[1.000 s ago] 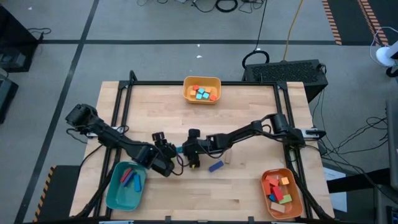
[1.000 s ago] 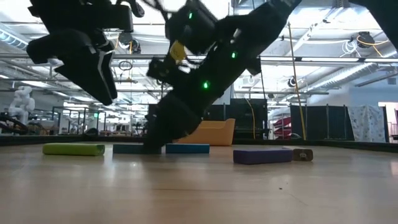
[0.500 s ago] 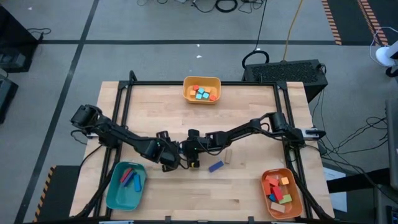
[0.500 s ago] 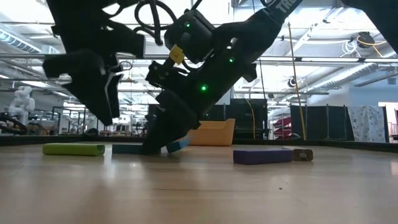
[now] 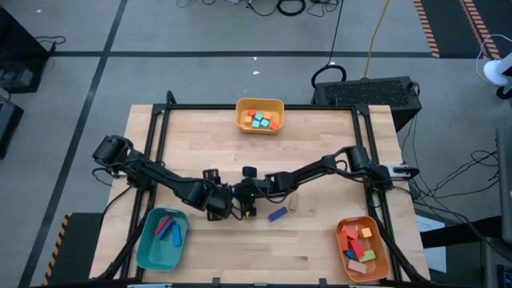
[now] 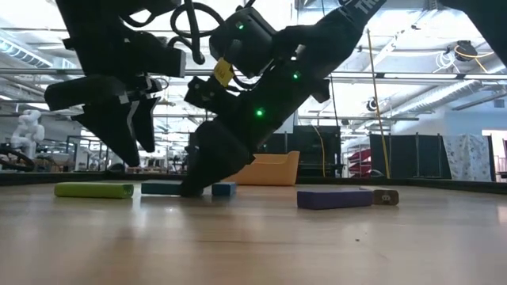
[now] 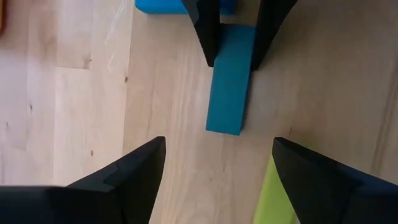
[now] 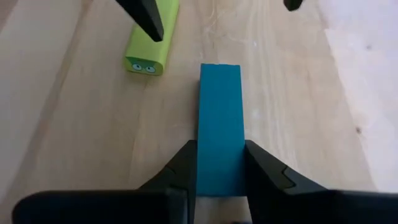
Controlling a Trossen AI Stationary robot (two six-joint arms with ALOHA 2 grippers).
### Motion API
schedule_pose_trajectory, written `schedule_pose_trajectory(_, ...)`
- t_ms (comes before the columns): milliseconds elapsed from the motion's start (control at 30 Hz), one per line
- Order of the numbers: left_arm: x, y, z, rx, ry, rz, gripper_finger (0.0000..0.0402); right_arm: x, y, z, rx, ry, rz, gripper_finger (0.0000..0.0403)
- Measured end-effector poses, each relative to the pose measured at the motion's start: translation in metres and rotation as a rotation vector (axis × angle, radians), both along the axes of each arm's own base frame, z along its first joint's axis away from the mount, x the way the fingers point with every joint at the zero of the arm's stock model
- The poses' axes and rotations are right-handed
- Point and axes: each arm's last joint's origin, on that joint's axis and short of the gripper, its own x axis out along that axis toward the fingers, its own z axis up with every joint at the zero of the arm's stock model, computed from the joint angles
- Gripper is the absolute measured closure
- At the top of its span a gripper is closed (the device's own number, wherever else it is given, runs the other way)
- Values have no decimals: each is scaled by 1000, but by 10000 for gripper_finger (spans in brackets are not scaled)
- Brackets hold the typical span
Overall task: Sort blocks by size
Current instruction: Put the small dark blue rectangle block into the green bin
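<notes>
A teal bar (image 8: 219, 112) lies flat on the table near its middle, and my right gripper (image 8: 221, 146) is shut on it. A lime bar (image 8: 151, 37) lies beside it. My left gripper (image 7: 217, 140) hangs open just above the table, over the free end of the teal bar (image 7: 229, 93) and the lime bar (image 7: 280, 193), touching neither. In the high view both grippers meet at mid-table, the left (image 5: 222, 206) and the right (image 5: 238, 194). A small blue block (image 6: 224, 188) lies just behind the right fingers. My right gripper pinches the teal bar's two long sides (image 8: 219, 165) between its fingers (image 8: 186, 165), at the end toward the table's right. It comes slanting down from the right, pointing along the bar. The bar lies flat on the table.
A purple block (image 5: 278, 214) and a tan piece (image 5: 293, 200) lie right of the grippers. A yellow tray (image 5: 260, 104) with small cubes stands at the far edge. A teal tray (image 5: 148, 252) with long bars is near left, an orange tray (image 5: 382, 256) near right.
My left gripper has sunk a little and opened wider. My right gripper has closed on the teal bar without travelling. The small blue block beside its fingers has been nudged and turned on the table.
</notes>
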Motion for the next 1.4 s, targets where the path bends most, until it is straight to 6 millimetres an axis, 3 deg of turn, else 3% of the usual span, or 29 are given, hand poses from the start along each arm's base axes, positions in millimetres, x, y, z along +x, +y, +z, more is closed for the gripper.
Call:
schedule_pose_trajectory(433,4,-2,0,-22,-24,-46,104,-2,26,8,-197,-56,-1,327)
schedule_pose_trajectory(867,4,-3,1,0,-26,-78,112,-3,38,30,-196,-122,28,327)
schedule_pose_trajectory(1033,5,-3,1,8,-28,-93,154,-4,41,32,-195,-134,31,327)
schedule_pose_trajectory(1400,5,-4,1,3,-28,-96,292,-3,43,34,-193,-159,34,327)
